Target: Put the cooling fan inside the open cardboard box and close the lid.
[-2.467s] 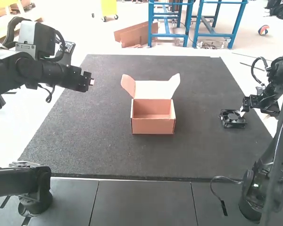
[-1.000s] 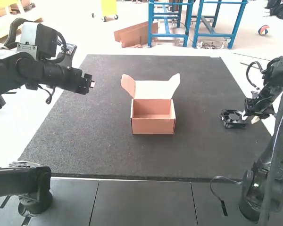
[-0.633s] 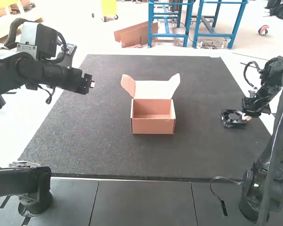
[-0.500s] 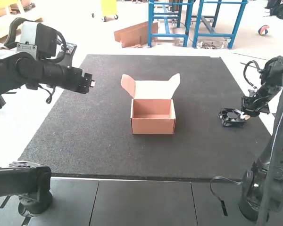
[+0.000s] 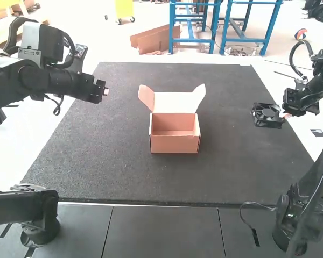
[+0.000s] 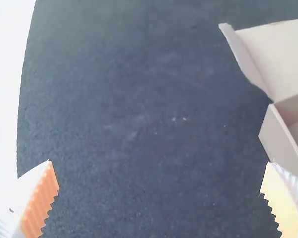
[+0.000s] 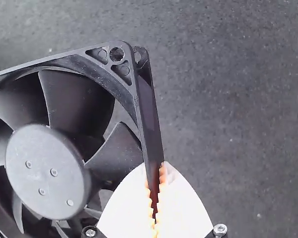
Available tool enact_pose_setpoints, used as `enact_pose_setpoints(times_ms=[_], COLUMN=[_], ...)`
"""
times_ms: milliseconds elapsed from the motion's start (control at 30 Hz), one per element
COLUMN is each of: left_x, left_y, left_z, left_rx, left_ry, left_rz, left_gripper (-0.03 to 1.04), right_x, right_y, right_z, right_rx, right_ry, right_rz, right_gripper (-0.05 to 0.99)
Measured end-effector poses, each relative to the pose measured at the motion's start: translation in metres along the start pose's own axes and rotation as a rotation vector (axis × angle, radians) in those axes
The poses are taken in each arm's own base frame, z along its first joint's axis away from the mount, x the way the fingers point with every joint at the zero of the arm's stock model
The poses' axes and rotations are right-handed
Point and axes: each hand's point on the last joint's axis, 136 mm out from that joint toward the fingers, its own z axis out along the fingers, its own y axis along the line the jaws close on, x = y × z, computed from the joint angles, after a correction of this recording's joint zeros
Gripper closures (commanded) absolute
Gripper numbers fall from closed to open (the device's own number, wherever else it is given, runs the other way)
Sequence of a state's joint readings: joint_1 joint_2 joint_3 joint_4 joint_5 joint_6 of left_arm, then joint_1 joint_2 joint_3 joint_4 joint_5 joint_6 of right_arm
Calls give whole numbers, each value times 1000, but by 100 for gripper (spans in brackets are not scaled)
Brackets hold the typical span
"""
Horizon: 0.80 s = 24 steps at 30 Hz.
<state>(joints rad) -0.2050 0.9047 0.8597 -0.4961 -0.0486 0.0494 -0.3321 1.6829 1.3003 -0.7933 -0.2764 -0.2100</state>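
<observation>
A: Where is the fan (image 5: 267,115)?
B: Well to the right of the box (image 5: 174,126), held roughly flat above the surface (image 5: 107,145). The right fingers (image 7: 181,210) are clenched on 1 side of its black frame.
A: And the box?
B: Open, with the lid standing up at its far side.
A: The left fingers (image 6: 37,198)?
B: Released and spread wide, grasping nothing. They hover left of the box and a little beyond it.
</observation>
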Motion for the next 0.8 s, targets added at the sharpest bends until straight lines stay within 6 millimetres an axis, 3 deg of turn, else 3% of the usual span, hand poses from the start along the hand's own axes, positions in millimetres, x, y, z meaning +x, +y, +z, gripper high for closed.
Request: enact_pose_setpoints(times_ms=[200, 400, 733, 800], left_x=[0, 1, 1, -2], left_y=[0, 0, 0, 1], left_z=[0, 0, -4, -8], left_rx=[0, 0, 0, -2], left_ry=[1, 3, -1, -17], left_rz=[1, 4, 3, 3], left_gripper=[4, 4, 4, 4], right_x=[-4, -3, 52, 64], right_y=[47, 128, 261, 279], right_z=[-40, -75, -75, -73], right_rx=[-42, -146, -298, -310], right_ry=[-82, -132, -46, -37], right_rz=[17, -11, -94, -122], right_gripper=[94, 94, 94, 94])
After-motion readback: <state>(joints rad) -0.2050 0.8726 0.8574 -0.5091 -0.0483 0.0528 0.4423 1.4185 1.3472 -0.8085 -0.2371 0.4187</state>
